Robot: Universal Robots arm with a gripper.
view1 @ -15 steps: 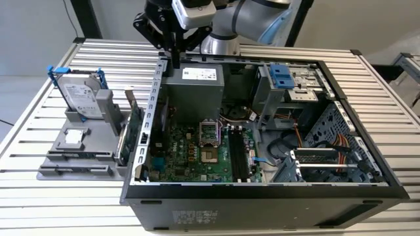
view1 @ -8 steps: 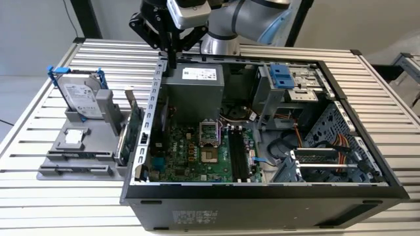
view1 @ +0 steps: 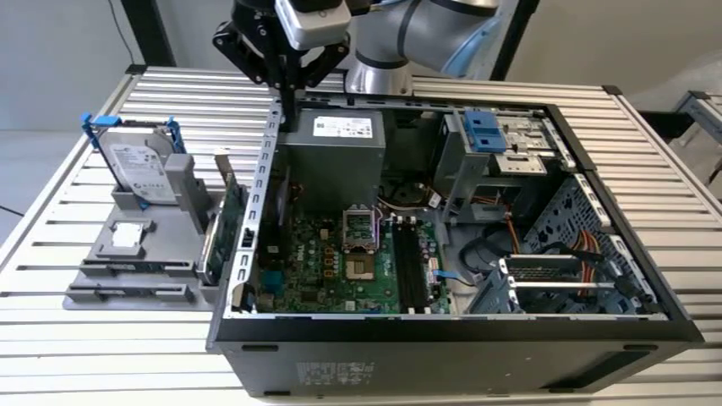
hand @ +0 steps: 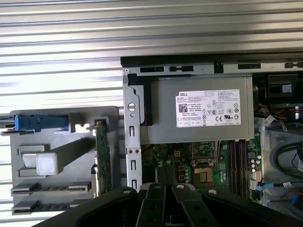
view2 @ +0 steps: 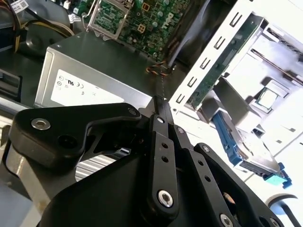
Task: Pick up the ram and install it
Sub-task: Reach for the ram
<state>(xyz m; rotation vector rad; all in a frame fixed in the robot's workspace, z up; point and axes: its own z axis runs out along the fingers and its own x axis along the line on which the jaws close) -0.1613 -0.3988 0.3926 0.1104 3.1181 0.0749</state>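
Slatted metal surface carrying an open computer case and a grey parts tray; gripper hanging clenched, nothing visibly in it, over the case's rear wall.
Ram seemingly lying edge-on in a long tray slot, near the green card and well apart from the gripper. Judged step: approaching for pickup. Doing it well is calling for released fingers squared to the stick's flat faces, centring mid-length, clearing the card, and lifting straight out.

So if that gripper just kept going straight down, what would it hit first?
The gripper would probably meet the case's rear wall, or the grey power supply beside it; depth is unclear.
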